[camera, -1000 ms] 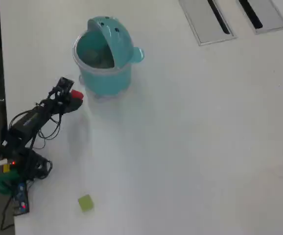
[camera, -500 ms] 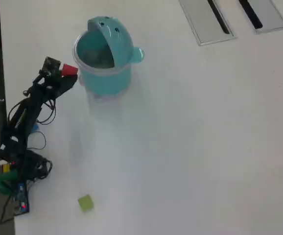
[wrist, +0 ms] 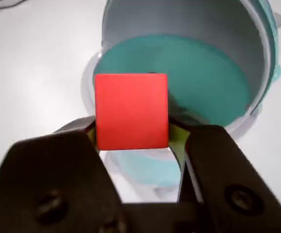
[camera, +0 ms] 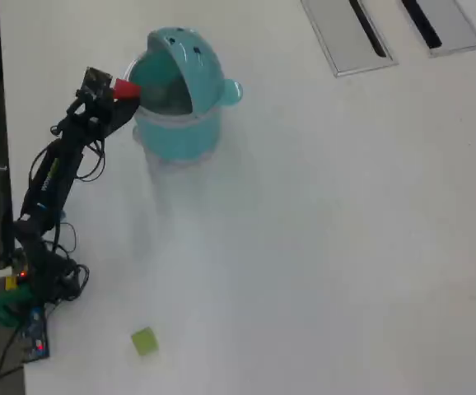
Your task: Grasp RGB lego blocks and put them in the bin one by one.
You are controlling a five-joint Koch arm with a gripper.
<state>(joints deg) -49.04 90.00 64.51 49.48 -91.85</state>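
- Carrying the red block is the step in hand: my gripper is clamped on it, one black jaw pressing each side, the cube's flat face turned toward the wrist camera.
- From overhead, the red block sits at the near rim of the bin, on the rim's left side in that view, raised above the table.
- The bin's domed lid is tipped back, so the mouth is open; in the wrist view the teal interior fills the space just beyond the cube.
- I judge the block is at the edge of the opening, not yet well over it; whether it has cleared the rim I cannot tell.
- Next I should reach a little further so the cube hangs over the middle of the mouth, then part the jaws and let it fall.
- Letting go too early risks the block striking the rim and bouncing onto the table.
- The yellow-green block lies on the table well apart from the bin, near my base, waiting for a later trip.
- A bit of a blue block shows on the table beside my arm in the overhead view.
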